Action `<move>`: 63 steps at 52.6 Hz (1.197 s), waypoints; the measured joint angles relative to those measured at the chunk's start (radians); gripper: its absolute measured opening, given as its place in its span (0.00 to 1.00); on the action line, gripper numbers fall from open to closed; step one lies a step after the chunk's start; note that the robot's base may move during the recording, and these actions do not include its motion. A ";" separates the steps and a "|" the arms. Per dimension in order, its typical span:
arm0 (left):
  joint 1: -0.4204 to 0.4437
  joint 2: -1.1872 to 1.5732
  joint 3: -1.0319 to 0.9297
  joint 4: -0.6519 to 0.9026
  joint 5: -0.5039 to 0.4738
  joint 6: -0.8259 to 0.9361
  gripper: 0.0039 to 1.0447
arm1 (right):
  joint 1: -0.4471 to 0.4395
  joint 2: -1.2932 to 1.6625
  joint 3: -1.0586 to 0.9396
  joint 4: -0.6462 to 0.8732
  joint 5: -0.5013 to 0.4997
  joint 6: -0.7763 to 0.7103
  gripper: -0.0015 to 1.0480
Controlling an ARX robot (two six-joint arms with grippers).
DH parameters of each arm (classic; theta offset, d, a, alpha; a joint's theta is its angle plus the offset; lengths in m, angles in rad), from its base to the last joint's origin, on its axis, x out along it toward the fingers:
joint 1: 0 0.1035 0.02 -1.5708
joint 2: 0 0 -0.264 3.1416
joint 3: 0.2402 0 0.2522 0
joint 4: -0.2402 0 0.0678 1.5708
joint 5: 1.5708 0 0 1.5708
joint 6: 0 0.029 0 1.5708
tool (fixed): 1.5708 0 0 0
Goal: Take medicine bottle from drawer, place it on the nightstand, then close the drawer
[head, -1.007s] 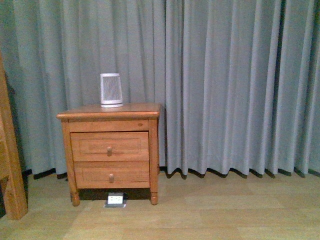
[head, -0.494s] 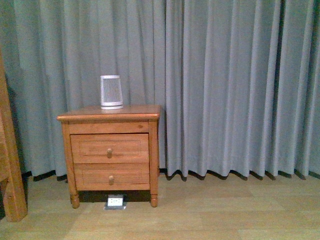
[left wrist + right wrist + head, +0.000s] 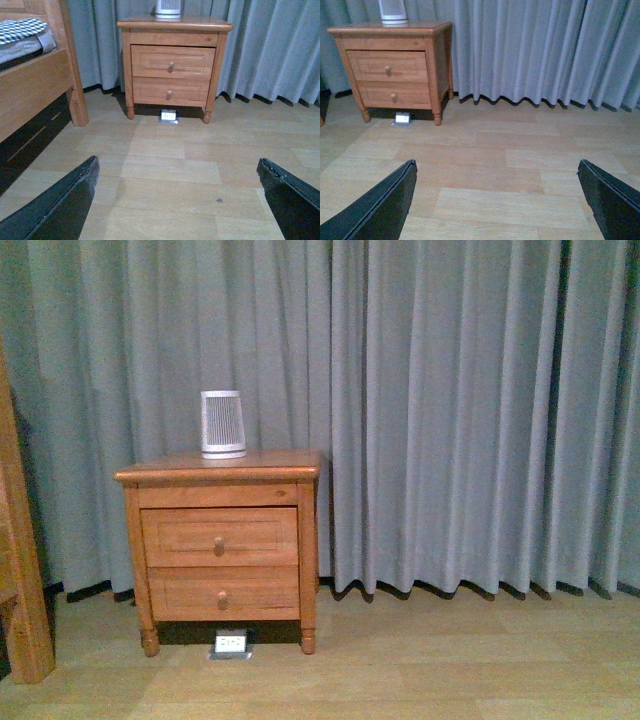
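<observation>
While the drawer is shut flush in the nightstand, the medicine bottle cannot be seen anywhere; I judge it lies inside, behind that panelled front. From the front view, the nightstand stands well away across the floor and on the robot's left side, backed by the curtain. Only a ribbed device sits on its top. The round knob faces the robot, and the lower drawer is just beneath. Neither arm shows in this view.

From the left wrist view, the left gripper is spread wide with nothing between its 2 dark fingers. The drawer and its knob lie almost dead ahead of the gap, far off over bare floor, with a bed frame to one side.

From the right wrist view, the right gripper is equally wide apart and empty. Its drawer sits well off the gripper's line, seen at a slant.

So the left arm looks the nearer and squarer to the knob, and the pull would run straight back towards the robot. Both grippers are well apart from the nightstand, so a long approach comes first.
</observation>
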 joint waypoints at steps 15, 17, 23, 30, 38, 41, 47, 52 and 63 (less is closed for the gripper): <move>0.000 0.000 0.000 0.000 0.000 0.000 0.94 | 0.000 0.000 0.000 0.000 0.000 0.000 0.93; 0.000 0.000 0.000 0.000 0.000 0.000 0.94 | 0.000 0.000 0.000 0.000 0.000 0.000 0.93; 0.000 0.000 0.000 0.000 0.000 0.000 0.94 | 0.000 0.000 0.000 0.000 0.000 0.000 0.93; 0.000 0.000 0.000 0.000 0.000 0.000 0.94 | 0.000 0.000 0.000 0.000 0.000 0.000 0.93; 0.000 0.000 0.000 0.000 0.000 0.000 0.94 | 0.000 0.000 0.000 0.000 0.000 0.000 0.93; 0.000 0.000 0.000 0.000 0.000 0.000 0.94 | 0.000 0.000 0.000 0.000 0.000 0.000 0.93; 0.000 0.000 0.000 0.000 0.000 0.000 0.94 | 0.000 0.000 0.000 0.000 0.000 0.000 0.93; 0.000 0.000 0.000 0.000 0.000 0.000 0.94 | 0.000 0.000 0.000 0.000 0.000 0.000 0.93; 0.000 0.000 0.000 0.000 0.000 0.000 0.94 | 0.000 0.000 0.000 0.000 0.000 0.000 0.93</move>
